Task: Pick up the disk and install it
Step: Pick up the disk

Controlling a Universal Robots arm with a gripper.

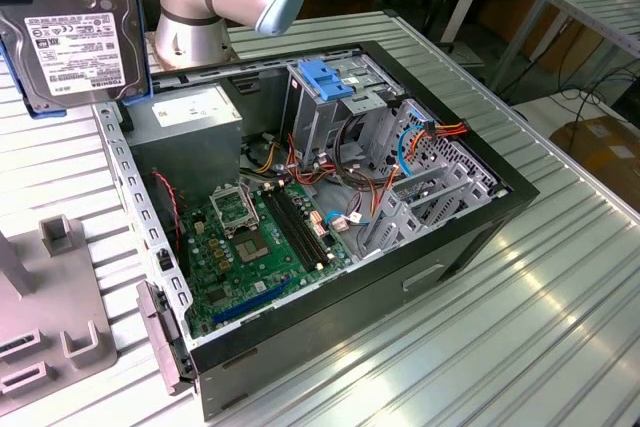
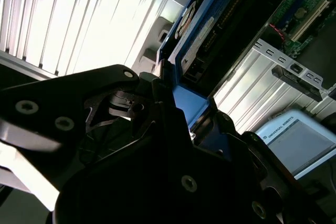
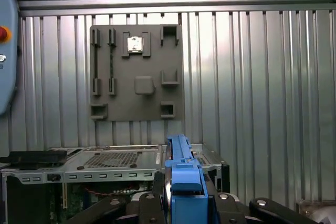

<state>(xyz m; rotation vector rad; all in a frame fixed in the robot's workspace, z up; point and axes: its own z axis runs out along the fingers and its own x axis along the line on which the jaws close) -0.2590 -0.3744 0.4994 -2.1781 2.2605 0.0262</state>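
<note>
Claw (image 3: pixel 185 200) clamped on the disk (image 1: pixel 62 32), my fingers (image 3: pixel 149 202) pinching its blue carrier rails edge-on in both wrist views. Disk hangs raised in the air at the exterior view's left, beside the open computer case (image 1: pixel 330 207). Pickup looks done. Install is left: the drive cage (image 1: pixel 325 112) under its blue latch (image 1: pixel 327 79) holds no disk, far as I see.

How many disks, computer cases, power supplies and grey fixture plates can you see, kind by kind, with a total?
disk: 1
computer case: 1
power supply: 1
fixture plate: 1
Total: 4
</note>
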